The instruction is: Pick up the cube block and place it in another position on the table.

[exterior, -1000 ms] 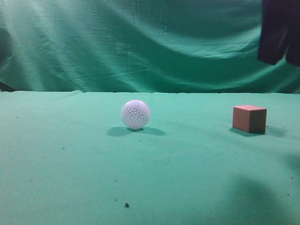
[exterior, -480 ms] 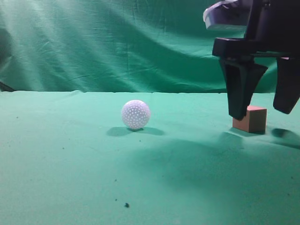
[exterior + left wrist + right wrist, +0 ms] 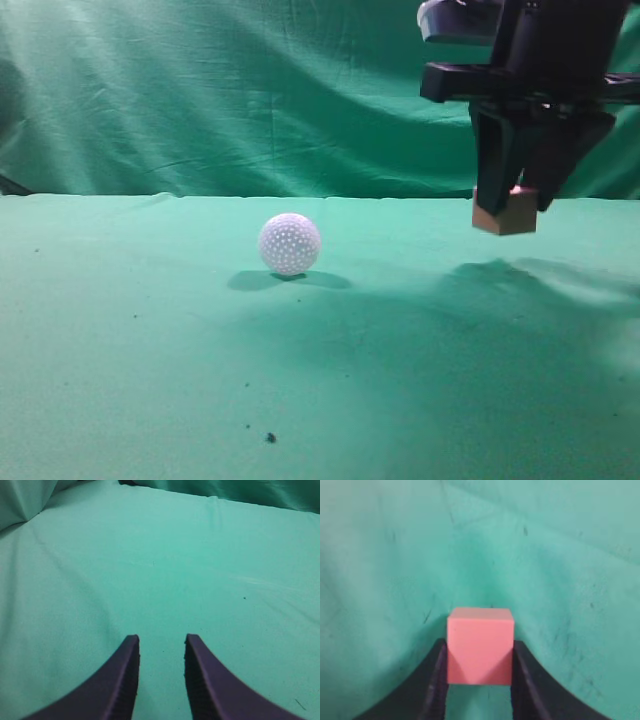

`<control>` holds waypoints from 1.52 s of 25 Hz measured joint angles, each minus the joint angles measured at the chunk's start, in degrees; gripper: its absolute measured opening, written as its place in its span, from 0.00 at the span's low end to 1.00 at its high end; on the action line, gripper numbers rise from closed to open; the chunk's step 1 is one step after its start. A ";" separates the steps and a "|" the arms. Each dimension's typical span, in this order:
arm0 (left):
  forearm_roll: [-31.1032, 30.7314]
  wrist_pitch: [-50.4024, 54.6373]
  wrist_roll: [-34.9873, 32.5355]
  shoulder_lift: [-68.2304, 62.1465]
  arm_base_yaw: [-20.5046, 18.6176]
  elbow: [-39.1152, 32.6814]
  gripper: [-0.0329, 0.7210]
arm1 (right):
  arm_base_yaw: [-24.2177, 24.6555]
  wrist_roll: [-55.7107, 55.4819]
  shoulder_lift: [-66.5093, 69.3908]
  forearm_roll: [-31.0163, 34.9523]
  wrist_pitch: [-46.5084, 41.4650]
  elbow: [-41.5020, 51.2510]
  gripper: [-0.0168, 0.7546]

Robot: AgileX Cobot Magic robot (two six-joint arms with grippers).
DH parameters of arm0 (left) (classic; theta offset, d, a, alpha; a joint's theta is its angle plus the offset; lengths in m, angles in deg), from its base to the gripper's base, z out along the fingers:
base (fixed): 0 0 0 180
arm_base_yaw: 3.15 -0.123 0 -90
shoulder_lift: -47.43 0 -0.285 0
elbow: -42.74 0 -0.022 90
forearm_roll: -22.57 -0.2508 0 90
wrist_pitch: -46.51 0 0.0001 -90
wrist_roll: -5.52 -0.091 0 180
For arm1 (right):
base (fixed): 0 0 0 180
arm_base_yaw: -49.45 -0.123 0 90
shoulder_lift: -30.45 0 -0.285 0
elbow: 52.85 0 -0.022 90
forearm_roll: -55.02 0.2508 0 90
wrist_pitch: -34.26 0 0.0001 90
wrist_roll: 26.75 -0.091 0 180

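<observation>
My right gripper (image 3: 512, 200) is shut on the reddish-brown cube block (image 3: 506, 212) and holds it in the air above the right part of the green table (image 3: 150, 330). In the right wrist view the cube block (image 3: 480, 645) sits clamped between the two dark fingers, with the gripper (image 3: 479, 652) over bare cloth. My left gripper (image 3: 161, 642) is open and empty over bare green cloth; it does not show in the exterior view.
A white dimpled ball (image 3: 290, 244) rests on the table left of the middle. A wrinkled green curtain (image 3: 250, 90) hangs behind the table. A small dark speck (image 3: 270, 437) lies near the front edge.
The right arm came down from the upper right onto the cube, closed on it and lifted it off the table, a little to the left. The ball has not moved.
</observation>
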 joint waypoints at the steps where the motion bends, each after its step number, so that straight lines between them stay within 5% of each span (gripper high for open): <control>1: 0.00 0.00 0.00 0.00 0.00 0.00 0.39 | 1.41 -0.43 0.00 -0.28 -0.38 -2.03 0.30; 7: 0.00 0.00 0.00 0.00 0.00 0.00 0.39 | 8.94 -0.21 3.80 -0.51 -3.00 -14.29 0.30; 19: 0.00 0.00 0.00 0.00 0.00 0.00 0.39 | 9.22 4.67 17.58 6.91 -8.21 -22.92 0.30; 26: 0.00 0.00 0.00 0.00 0.00 0.00 0.39 | 9.22 5.01 16.95 6.95 -11.93 -24.56 0.73; 28: 0.00 0.00 0.00 0.00 0.00 0.00 0.39 | 9.22 5.01 15.30 6.95 -14.39 -25.85 0.71; 33: 0.00 0.00 0.00 0.00 0.00 0.00 0.39 | 8.97 5.75 5.11 7.04 -21.13 -26.91 0.13; 38: 0.00 0.00 0.00 0.00 0.00 0.00 0.39 | 8.07 5.93 -9.49 7.71 -23.72 -21.45 0.02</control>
